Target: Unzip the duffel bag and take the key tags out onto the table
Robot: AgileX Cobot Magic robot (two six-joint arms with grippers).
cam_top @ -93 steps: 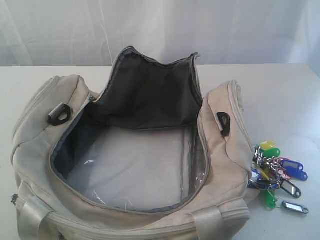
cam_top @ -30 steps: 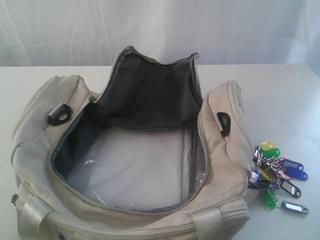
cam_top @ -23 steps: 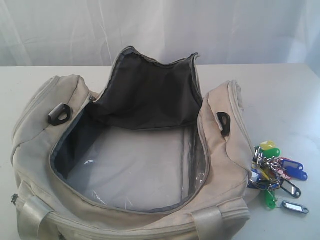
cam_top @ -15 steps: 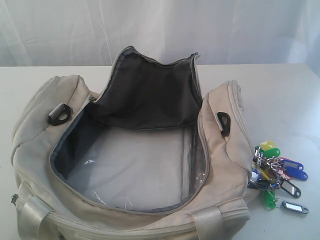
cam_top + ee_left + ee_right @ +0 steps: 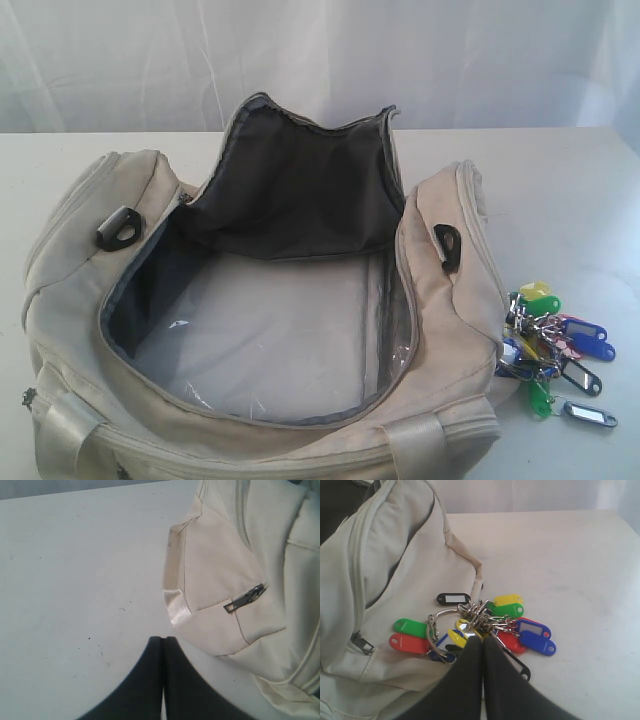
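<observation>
I'm seeing the bag [image 5: 60, 300] lying unzipped on the counter [image 5: 570, 200], its flap [image 5: 300, 190] standing up at the far side. The tags [image 5: 550, 345] are lying on the counter against its right end. Left and right jaws are sitting pressed together, pinching nothing.

No visible shift anywhere across the exterior views (duffel bag [image 5: 452, 295] and key tags [image 5: 553, 345] alike)
</observation>
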